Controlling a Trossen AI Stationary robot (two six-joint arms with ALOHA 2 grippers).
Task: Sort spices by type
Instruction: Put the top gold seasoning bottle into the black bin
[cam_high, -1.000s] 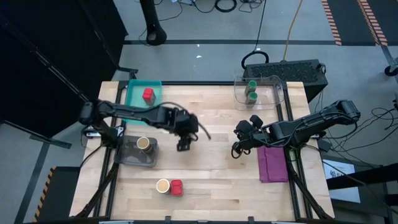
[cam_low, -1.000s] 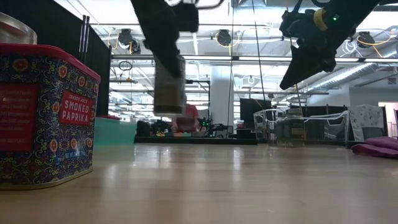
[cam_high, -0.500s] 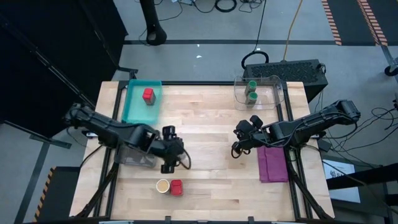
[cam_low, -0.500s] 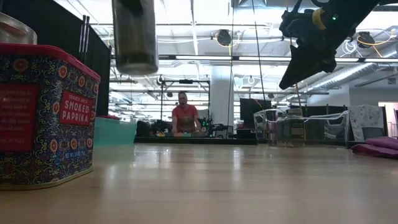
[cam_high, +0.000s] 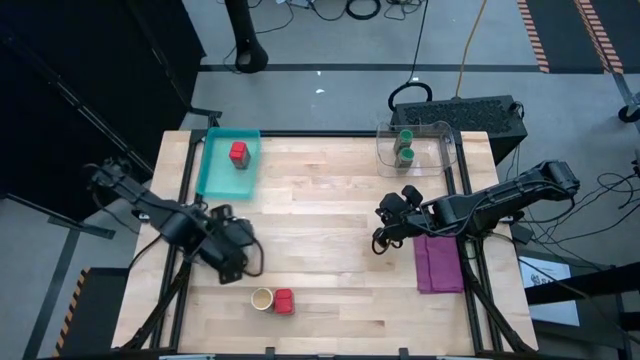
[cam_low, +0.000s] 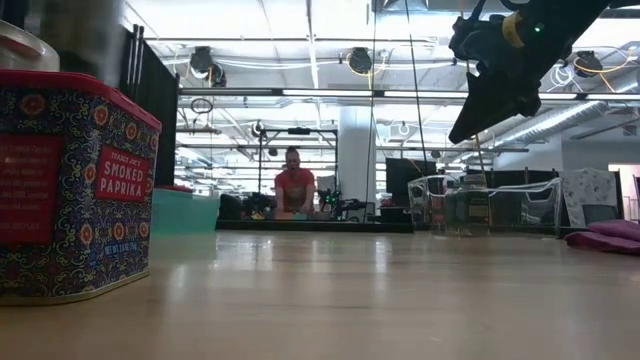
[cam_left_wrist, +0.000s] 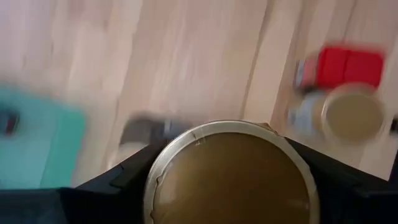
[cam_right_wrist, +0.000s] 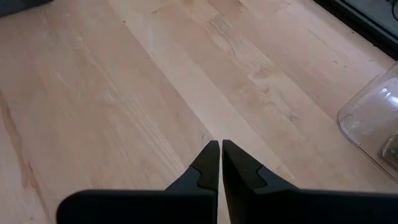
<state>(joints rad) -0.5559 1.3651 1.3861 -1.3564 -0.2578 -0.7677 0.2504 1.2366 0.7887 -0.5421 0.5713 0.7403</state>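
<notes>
My left gripper (cam_high: 228, 258) hangs over the table's left near part, shut on a tan cylinder jar with a cream top (cam_left_wrist: 230, 177). Another tan jar (cam_high: 262, 298) and a red tin (cam_high: 284, 301) stand side by side near the front edge. A second red tin (cam_high: 238, 152) stands in the teal tray (cam_high: 215, 175). Two green-lidded jars (cam_high: 404, 146) stand in the clear bin (cam_high: 430, 150) at the far right. My right gripper (cam_high: 380, 240) hangs shut and empty above the table's right middle. My left gripper pinches the tan jar between its two fingers (cam_left_wrist: 121, 180), which sit on opposite sides of its wall just under the cream top's rim (cam_left_wrist: 155, 180). The fingers come from above, pointing steeply down. The jar stays upright, lifted clear of the table.
A purple cloth (cam_high: 438, 262) lies at the right edge below my right arm. In the low view the red paprika tin (cam_low: 70, 180) fills the near left. A person (cam_low: 295, 185) sits in the room beyond the table. Bare wood lies between the arms.
My left gripper has carried the tan jar from the table's middle toward the near edge and then toward the left edge, rising and rolling its wrist. It now hangs over the clear bin at the left. The jar is now at the low view's top left.
</notes>
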